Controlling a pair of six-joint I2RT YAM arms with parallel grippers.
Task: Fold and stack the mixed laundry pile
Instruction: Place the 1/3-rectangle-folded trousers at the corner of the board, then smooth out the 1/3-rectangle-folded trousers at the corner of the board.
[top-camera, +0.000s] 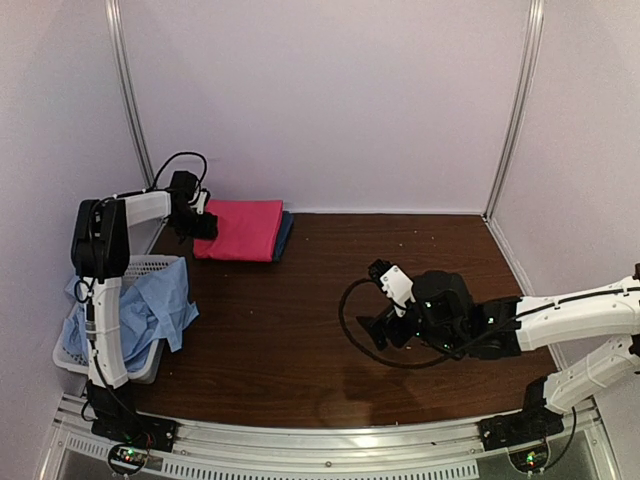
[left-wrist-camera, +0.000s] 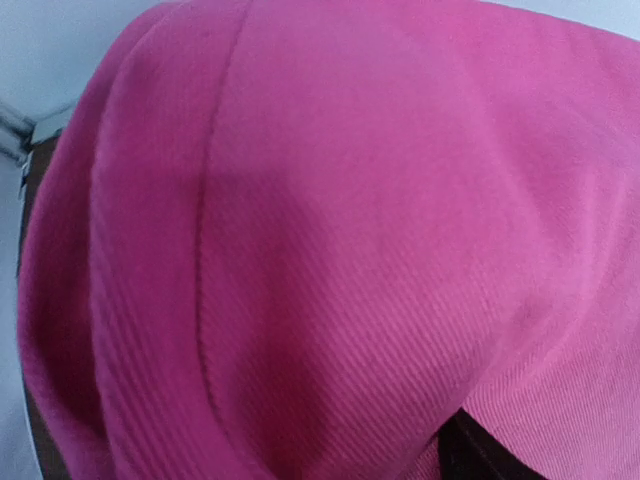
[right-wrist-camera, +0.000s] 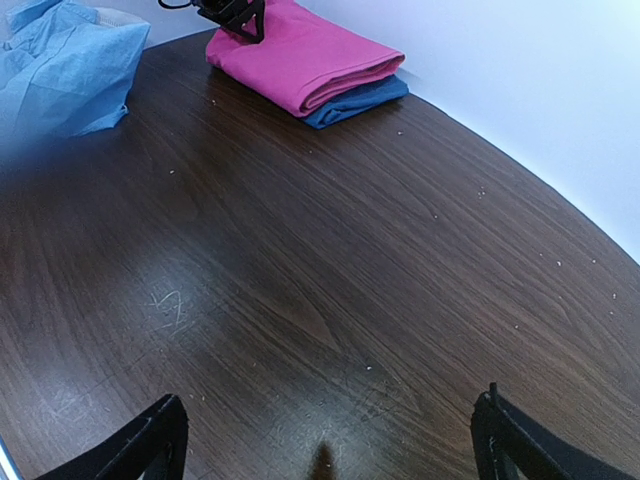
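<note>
far back, left tool (top-camera: 203, 226) sits at pink shirt (top-camera: 240, 228) edge.

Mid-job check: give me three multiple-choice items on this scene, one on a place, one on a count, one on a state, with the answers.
1. Where does the pink shirt lie?
A. In the basket
B. On the blue shirt
C. On the floor

2. How many garments are folded and stacked?
A. One
B. Two
C. Three

3. The right end effector is:
A. Shut, empty
B. Shut on the pink shirt
C. Open, empty

Answers:
1 B: blue edges show beneath the pink.
2 B: only pink and blue are stacked; the pale cloth hangs unfolded over the basket.
3 C: its fingers stand wide apart over bare table.
</note>
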